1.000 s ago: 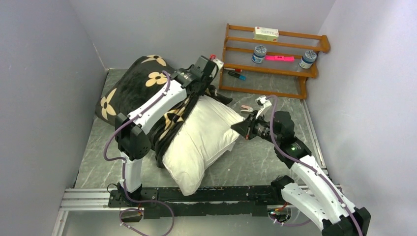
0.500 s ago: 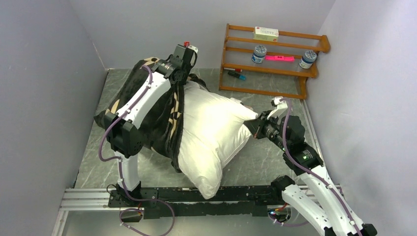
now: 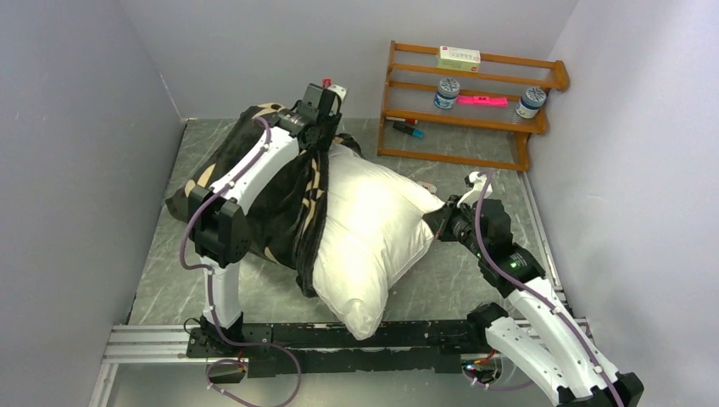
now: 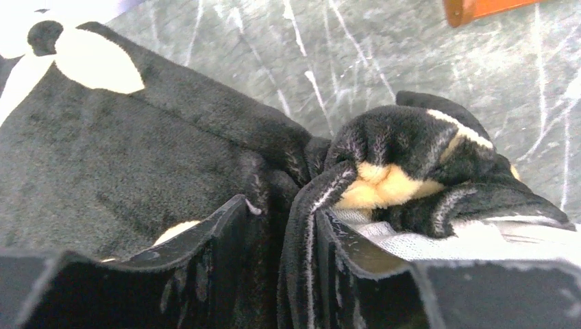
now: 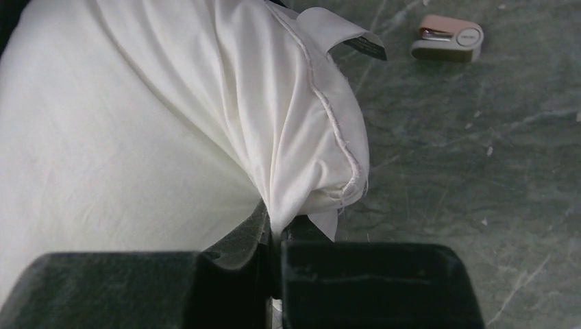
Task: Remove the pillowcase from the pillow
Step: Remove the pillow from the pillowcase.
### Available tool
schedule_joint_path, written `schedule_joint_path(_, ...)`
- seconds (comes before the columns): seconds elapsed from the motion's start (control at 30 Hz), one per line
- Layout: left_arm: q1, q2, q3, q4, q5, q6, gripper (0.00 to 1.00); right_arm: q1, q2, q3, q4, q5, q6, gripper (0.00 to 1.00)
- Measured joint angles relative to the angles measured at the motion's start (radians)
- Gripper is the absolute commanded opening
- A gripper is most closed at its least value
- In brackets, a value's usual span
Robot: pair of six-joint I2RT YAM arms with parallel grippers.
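Around a thick fold of black plush, my left fingers [image 4: 282, 221] are loosening on the open edge of the pillowcase [image 4: 137, 151], at that edge's far end. My right fingers [image 5: 277, 232] are pressed together on a seamed corner of the pillow [image 5: 137, 123], with the white cloth gathered in pleats that run into the grip.

From above, the pillow lies on the surface [image 3: 462, 275] between the two arms. Its long axis runs roughly near to far, and the gripped corner juts out to the right. The cover wraps only the pillow's left part and is bunched under the left arm. Its opening edge runs near to far across the white.

The cover therefore sits left of the held corner, and the left arm is the nearer one to it. I judge the pull should go leftward, across the long axis, while the right arm anchors the corner. A wooden rack [image 3: 470, 102] stands far right, well apart.
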Motion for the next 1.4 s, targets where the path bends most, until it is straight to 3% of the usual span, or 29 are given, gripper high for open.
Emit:
schedule_joint_path(0.1,-0.015,0.015,-0.008,0.037,0.019,-0.001,0.57,-0.006,0.021,-0.005,-0.006,0.017,-0.001,0.29)
schedule_joint_path(0.27,-0.029,-0.019,-0.069,0.092,0.026,-0.027,0.79,-0.010,0.033,0.022,-0.056,0.026,-0.050,0.56)
schedule_joint_path(0.43,-0.025,-0.144,-0.150,0.114,0.034,-0.048,0.93,-0.012,0.077,0.108,-0.092,-0.006,-0.122,0.78)
schedule_joint_path(0.73,-0.026,-0.538,-0.407,0.242,0.129,-0.048,0.96,-0.005,0.132,0.241,-0.098,-0.105,-0.241,0.99)
schedule_joint_path(0.93,-0.026,-0.727,-0.645,0.313,0.196,-0.042,0.96,0.073,0.177,0.270,-0.089,-0.147,-0.303,1.00)
schedule_joint_path(1.07,-0.026,-0.830,-0.785,0.310,0.240,-0.046,0.96,0.190,0.222,0.275,-0.083,-0.156,-0.331,1.00)
schedule_joint_path(1.4,-0.026,-0.992,-0.865,0.238,0.467,-0.084,0.96,0.460,0.367,0.327,-0.052,-0.090,-0.372,1.00)
